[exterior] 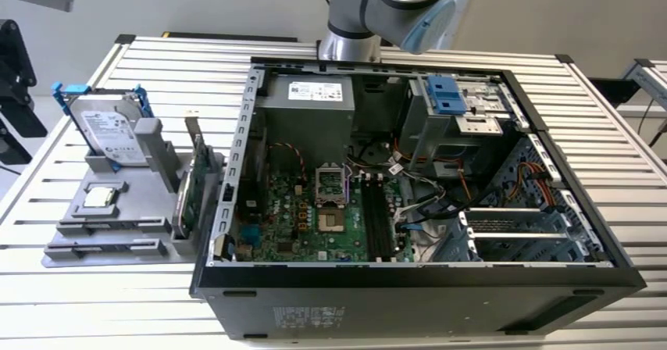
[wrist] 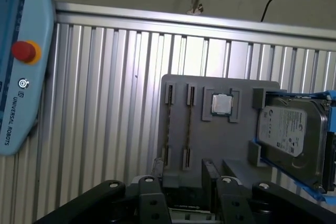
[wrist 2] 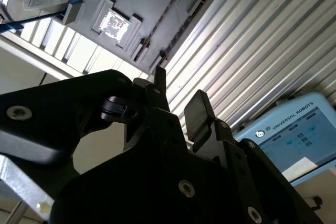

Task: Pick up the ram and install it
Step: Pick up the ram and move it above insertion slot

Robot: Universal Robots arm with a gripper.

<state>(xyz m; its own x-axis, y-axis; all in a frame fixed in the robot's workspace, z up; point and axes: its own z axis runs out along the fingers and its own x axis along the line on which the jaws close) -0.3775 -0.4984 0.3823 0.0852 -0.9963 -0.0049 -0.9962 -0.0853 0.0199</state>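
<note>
At the exterior view's left, a grey plastic holder [exterior: 105, 237] is sitting on the slatted aluminium table [exterior: 115, 307]. It is carrying a silver hard drive in a blue frame [exterior: 109, 131] and a small square silver processor chip [exterior: 101, 198]. Along the holder's side nearest the computer, one green board is standing on edge. The ram [exterior: 211, 176], a narrow circuit-board stick, appears to be one of the two in the long slots at the holder's near edge, away from the taller green expansion card [exterior: 189, 201]. The two sticks are standing apart in their own slots. Right of them, the open black computer case [exterior: 417, 276] is lying with its green motherboard [exterior: 302, 225] facing up, and the long black memory slots [exterior: 380, 217] are looking empty. The grey and blue robot arm [exterior: 391, 2] is hanging over the case's far wall.

In both wrist views the black hand [wrist 2: 179, 85] [wrist: 182, 167] is hovering above the holder with its fingers [wrist 2: 199, 109] spread and nothing between them. By my reading, the step in hand is the approach for the pick. Doing it well is calling for setting the jaws across the stick's thin faces and centring them along its upper edge. It also means staying off the other stick, since the gap beside it is looking tight.
</note>
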